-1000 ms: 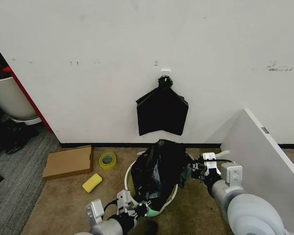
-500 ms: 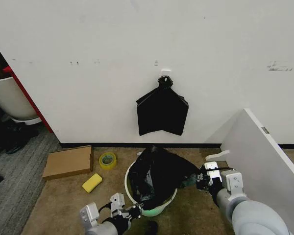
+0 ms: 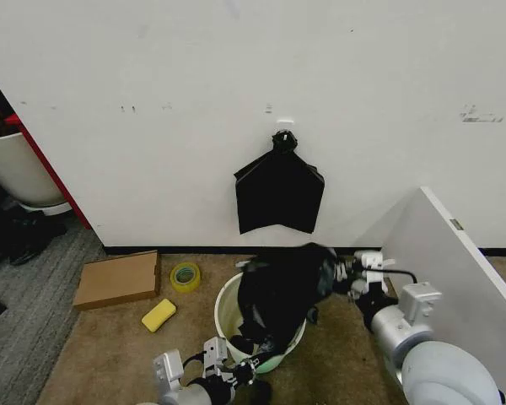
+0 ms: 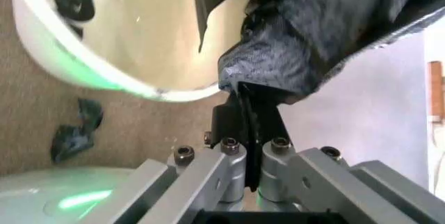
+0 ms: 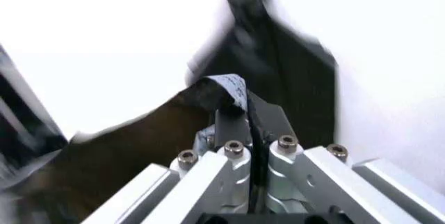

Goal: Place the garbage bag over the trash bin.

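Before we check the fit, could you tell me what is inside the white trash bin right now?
The garbage bag hangs into the trash bin, pinched by the left gripper and the right gripper. A small black scrap lies on the bare inner wall. The bag covers the rest of the inside.

Office corner, showing: scuffed white wall (image 3: 152, 84) with black baseboard (image 3: 185, 250), brown carpet (image 3: 101, 346) meeting grey carpet (image 3: 17, 304), white partition panel (image 3: 455, 278) leaning at right.
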### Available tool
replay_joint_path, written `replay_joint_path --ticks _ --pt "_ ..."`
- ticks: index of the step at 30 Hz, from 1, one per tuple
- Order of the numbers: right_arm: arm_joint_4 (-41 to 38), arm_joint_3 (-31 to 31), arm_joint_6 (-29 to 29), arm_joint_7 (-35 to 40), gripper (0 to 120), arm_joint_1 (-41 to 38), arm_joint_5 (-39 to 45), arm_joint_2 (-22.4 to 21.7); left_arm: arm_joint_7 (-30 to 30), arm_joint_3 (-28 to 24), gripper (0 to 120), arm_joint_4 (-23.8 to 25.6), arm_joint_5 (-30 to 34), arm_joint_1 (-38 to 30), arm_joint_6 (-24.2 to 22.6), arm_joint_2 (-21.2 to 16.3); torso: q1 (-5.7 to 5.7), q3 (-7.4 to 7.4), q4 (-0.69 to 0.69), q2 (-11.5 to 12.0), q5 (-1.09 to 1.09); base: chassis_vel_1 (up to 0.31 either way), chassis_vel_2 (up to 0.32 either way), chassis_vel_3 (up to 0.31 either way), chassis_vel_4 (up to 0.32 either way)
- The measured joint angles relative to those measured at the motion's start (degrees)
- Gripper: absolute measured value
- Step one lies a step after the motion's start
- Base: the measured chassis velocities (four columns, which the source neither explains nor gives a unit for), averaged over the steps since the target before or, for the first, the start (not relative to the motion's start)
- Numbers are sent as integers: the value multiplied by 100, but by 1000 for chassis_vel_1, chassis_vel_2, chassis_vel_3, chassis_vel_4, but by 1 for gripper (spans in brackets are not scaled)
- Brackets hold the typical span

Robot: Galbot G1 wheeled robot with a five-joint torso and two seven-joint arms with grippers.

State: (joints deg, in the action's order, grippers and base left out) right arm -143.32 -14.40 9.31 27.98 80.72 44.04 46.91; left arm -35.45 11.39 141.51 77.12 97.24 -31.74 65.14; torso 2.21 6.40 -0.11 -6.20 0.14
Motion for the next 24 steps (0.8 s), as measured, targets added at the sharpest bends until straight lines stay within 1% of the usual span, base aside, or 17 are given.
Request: replay_joint_path --ticks 2,3,5,8,10,11,13,14,16,18,21,22,24 --pt "2 -20 -312 -221 0 -4 130 144 138 82 0 145 -105 39 78 -21 0 0 0 0 1 0 0 0 0" --pt "3 -61 -521 -376 0 -10 134 195 282 95 0 160 -232 50 158 -35 0 0 0 0 1 0 0 0 0" --pt "2 -115 -743 -563 0 -25 3 260 514 118 0 167 -439 42 254 -48 0 0 0 0 0 0 0 0 0" --pt "3 -158 -841 -643 0 -50 -148 328 683 142 0 167 -606 -11 331 -56 0 0 0 0 0 0 0 0 0" --pt "5 -222 -820 -638 0 -55 -293 390 1131 216 0 168 -958 -96 604 -121 0 0 0 0 1 0 0 0 0" --pt "5 -267 -767 -606 0 -47 -315 406 1283 243 0 169 -1036 -137 674 -153 0 0 0 0 0 0 0 0 0" --pt "6 -343 -652 -516 0 -24 -328 428 1337 267 0 170 -969 -200 713 -186 1 0 0 0 0 0 0 0 0" --pt "6 -369 -546 -413 0 -1 -330 449 1238 280 0 171 -782 -236 709 -190 1 0 -1 0 0 0 0 0 0" --pt "6 -370 -469 -333 0 13 -330 465 1143 293 0 172 -662 -236 701 -190 1 0 -1 0 0 0 0 0 0" --pt "7 -309 -70 83 0 66 -267 529 741 326 0 172 -458 -177 720 -188 1 0 -1 0 0 0 0 0 0" --pt "9 -227 553 835 0 112 173 533 197 279 0 172 -341 -20 858 -187 0 0 0 0 0 0 0 0 0" --pt "9 -227 553 835 0 112 173 533 197 279 0 172 -341 -20 858 -187 0 0 0 0 0 0 0 0 0" --pt "9 -234 950 1298 0 78 763 485 -100 189 0 172 -245 121 843 -195 1 0 0 0 0 0 0 0 0"
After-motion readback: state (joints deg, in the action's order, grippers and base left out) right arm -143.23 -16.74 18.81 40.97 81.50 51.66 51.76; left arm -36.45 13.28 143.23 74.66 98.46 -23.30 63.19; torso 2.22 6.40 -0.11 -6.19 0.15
